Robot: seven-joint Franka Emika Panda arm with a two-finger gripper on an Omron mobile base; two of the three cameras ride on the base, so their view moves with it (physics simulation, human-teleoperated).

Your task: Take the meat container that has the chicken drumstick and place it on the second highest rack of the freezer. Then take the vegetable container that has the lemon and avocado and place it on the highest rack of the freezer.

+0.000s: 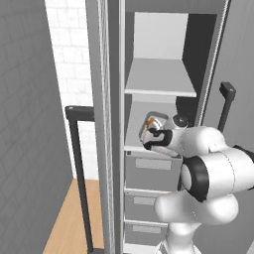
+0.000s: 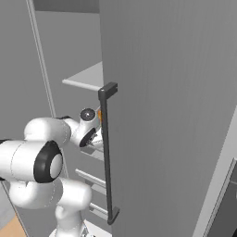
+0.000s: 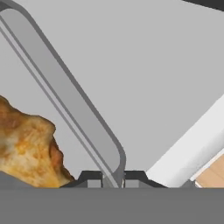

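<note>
The white arm reaches into the tall grey freezer with its door swung wide. Its dark two-finger tool is pinched tight on the rim of a clear grey-edged meat container, which sits level with the lower flat shelf, beneath the light-grey highest rack. The golden-brown lumpy chicken drumstick lies inside the container.

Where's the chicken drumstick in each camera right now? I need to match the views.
Left base view: chicken drumstick shows as an orange speck in the container held at the lower flat shelf, picture centre.
Right base view: an orange sliver left of the door handle.
Hand view: large, lower left, behind the container rim.
Shared landmark: the top shelf.
</note>
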